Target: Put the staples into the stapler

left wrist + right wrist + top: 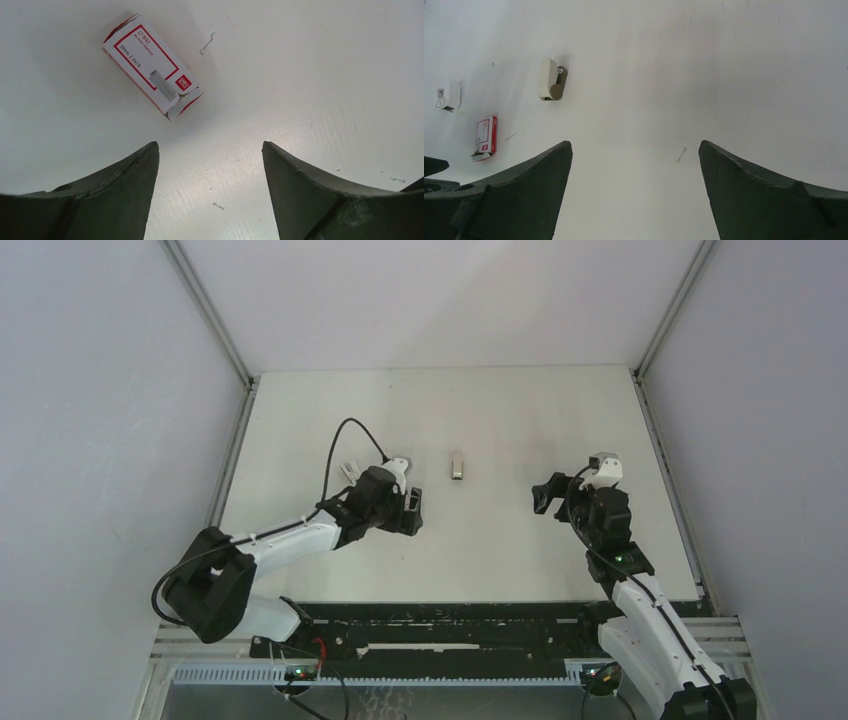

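Observation:
The stapler is small and white with a dark inner arm. It lies alone mid-table between the two arms and also shows at the upper left of the right wrist view. No loose strip of staples shows. My left gripper is open and empty over bare table. The red-and-white staple box lies just ahead of it with its end flap open. I cannot tell whether a grey bar on its face is print or metal. My right gripper is open and empty, right of the stapler.
Single bent staples lie loose on the table. The box lies to the lower left of the stapler in the right wrist view, with a small white object near it. Grey walls close in the white table on three sides.

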Motion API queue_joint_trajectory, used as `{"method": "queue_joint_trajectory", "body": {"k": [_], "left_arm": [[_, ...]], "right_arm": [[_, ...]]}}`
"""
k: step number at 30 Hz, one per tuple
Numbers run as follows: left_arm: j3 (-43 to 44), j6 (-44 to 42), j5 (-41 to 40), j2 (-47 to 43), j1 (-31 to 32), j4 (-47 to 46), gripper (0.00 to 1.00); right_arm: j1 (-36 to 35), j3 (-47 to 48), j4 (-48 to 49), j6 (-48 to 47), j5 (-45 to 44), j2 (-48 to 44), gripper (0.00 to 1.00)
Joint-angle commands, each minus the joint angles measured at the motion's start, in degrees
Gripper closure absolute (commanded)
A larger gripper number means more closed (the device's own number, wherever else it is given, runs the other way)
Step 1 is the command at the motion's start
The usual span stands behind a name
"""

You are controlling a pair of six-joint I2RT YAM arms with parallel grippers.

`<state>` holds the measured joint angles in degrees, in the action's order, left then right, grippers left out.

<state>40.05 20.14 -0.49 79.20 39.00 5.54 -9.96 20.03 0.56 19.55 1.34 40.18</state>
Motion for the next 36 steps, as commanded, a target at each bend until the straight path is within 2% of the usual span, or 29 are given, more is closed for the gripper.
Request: {"method": "queue_joint_trajectory", "body": {"k": [1,9,16,27,31,36], "left_arm": [[0.69,4.48,-2.96,0.58,0.82,-0.04,0.2],[5.56,6.67,-7.11,6.5,0.85,-0.93,0.19],[10.21,9.01,-9.21,12.56,-0.68,-1.34,0.14],[16.59,5.67,-10.04,20.04,-2.18,0.16,0.15],[18.9,3.0,-10.29,22.18,-2.18,1.22,0.18],[19.82,-0.01,-8.27,23.73,-2.18,0.89,0.31]], "right_arm": [[-0.59,2.53,-0.13,0.87,-1.96,-0.35,0.04],[-0.99,2.51,0.41,0.49,-2.03,1.03,0.04],[-1.29,2.49,0.24,0.31,-2.4,0.82,0.04],[-1.73,2.52,0.47,0.05,-2.4,1.1,0.04],[-1.99,2.51,0.6,-0.07,-2.31,1.46,0.04],[-2.26,2.54,0.93,-0.35,-2.4,1.91,0.04]]}}
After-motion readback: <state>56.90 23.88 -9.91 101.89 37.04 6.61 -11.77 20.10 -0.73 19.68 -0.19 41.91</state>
